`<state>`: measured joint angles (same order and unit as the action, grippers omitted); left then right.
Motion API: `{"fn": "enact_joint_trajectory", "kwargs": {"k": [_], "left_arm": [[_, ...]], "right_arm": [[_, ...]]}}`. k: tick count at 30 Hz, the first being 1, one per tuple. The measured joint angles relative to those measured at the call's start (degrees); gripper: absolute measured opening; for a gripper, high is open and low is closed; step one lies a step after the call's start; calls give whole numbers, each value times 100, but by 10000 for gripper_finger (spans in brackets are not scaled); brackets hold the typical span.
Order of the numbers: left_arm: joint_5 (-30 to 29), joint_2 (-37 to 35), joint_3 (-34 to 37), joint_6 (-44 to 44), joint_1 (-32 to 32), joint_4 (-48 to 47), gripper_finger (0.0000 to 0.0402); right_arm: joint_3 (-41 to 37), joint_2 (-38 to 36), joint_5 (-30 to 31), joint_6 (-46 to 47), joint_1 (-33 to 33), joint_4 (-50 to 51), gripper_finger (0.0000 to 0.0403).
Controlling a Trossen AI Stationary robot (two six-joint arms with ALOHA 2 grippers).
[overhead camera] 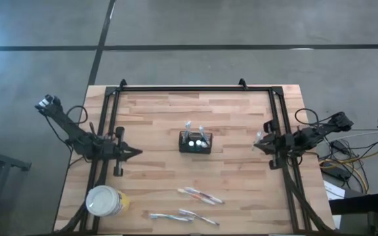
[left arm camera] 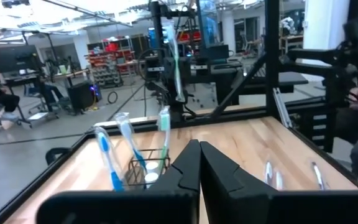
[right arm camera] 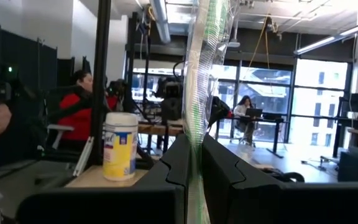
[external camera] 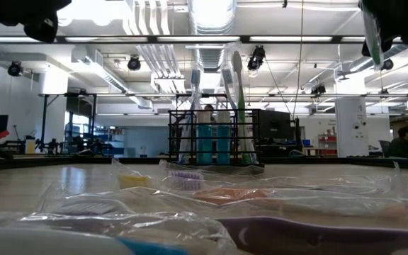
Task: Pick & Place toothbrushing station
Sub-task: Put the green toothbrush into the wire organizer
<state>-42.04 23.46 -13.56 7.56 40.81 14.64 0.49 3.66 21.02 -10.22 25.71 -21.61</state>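
Note:
The toothbrushing station (overhead camera: 195,142), a small black mesh caddy, stands on its base at the table's middle, with several toothbrushes (left arm camera: 107,155) upright in it. My left gripper (overhead camera: 138,153) is to its left, pointing level at it, shut and empty; in the left wrist view its fingertips (left arm camera: 199,163) meet. To the station's right, my right gripper (overhead camera: 256,144) is shut on a clear-wrapped green toothbrush (right arm camera: 201,74). My right gripper pinches the wrapped green toothbrush between its two fingers, at a place along its length (right arm camera: 196,134). The fingers come about level from the table's right side and lie across the brush. The brush stands upright, running above and below the fingers, clear of the table.
A round white tub with a yellow label (overhead camera: 105,200) stands at the near left corner. Several wrapped toothbrushes (overhead camera: 201,195) lie flat near the table's near edge. A black frame (overhead camera: 195,88) runs along the table's far, left and right sides. People sit in the room beyond.

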Motion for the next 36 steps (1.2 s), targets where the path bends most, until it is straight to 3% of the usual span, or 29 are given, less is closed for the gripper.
{"fn": "enact_joint_trajectory", "kwargs": {"k": [8, 13, 23, 28, 36], "left_arm": [[-47, -4, 2, -111, -259, 192, 8], [-79, 71, -150, -597, -745, 262, 4], [1629, 1284, -1180, -748, -2068, 237, 9], [1729, 2103, -1873, -637, -2503, 240, 13], [2456, 3242, -2780, -312, -2769, 270, 83]], "right_arm": [[0, 96, 28, -190, -33, -122, 18], [2, 261, 212, -78, -177, -515, 18], [4, 1662, 120, -46, -444, -2112, 18], [268, 2454, 116, -74, -444, -2484, 18], [1408, 3840, -70, -280, -507, -2407, 18]]}}
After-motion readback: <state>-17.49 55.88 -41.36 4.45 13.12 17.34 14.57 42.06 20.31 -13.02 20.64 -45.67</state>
